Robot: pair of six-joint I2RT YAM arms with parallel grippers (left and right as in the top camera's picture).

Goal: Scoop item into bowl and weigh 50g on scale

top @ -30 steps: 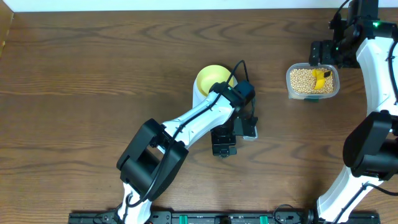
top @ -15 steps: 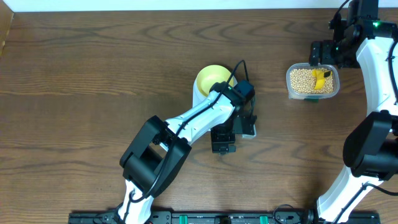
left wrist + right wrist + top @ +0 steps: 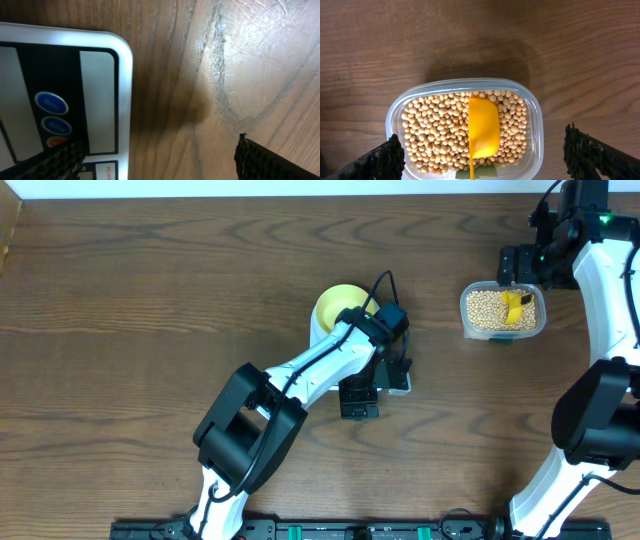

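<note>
The pale yellow-green bowl (image 3: 338, 302) sits on the white scale (image 3: 319, 332), with my left arm crossing over both. My left gripper (image 3: 360, 400) hovers open at the scale's front edge. In the left wrist view the scale (image 3: 124, 75) shows its grey display (image 3: 98, 102) and blue buttons (image 3: 51, 102). The left gripper (image 3: 160, 167) has one finger over the scale and the other over bare wood. The beans (image 3: 440, 130) fill a clear tub (image 3: 534, 115), where a yellow scoop (image 3: 483, 125) lies on them. My right gripper (image 3: 485, 162) hangs open above the tub, holding nothing.
The tub of beans (image 3: 503, 310) stands at the right rear of the wooden table, with the right gripper (image 3: 518, 268) just behind it. The table's far edge runs along the top. Black arm bases sit along the front edge.
My left gripper has shifted slightly back towards the scale's front edge. The right arm, tub and scoop have not moved.
</note>
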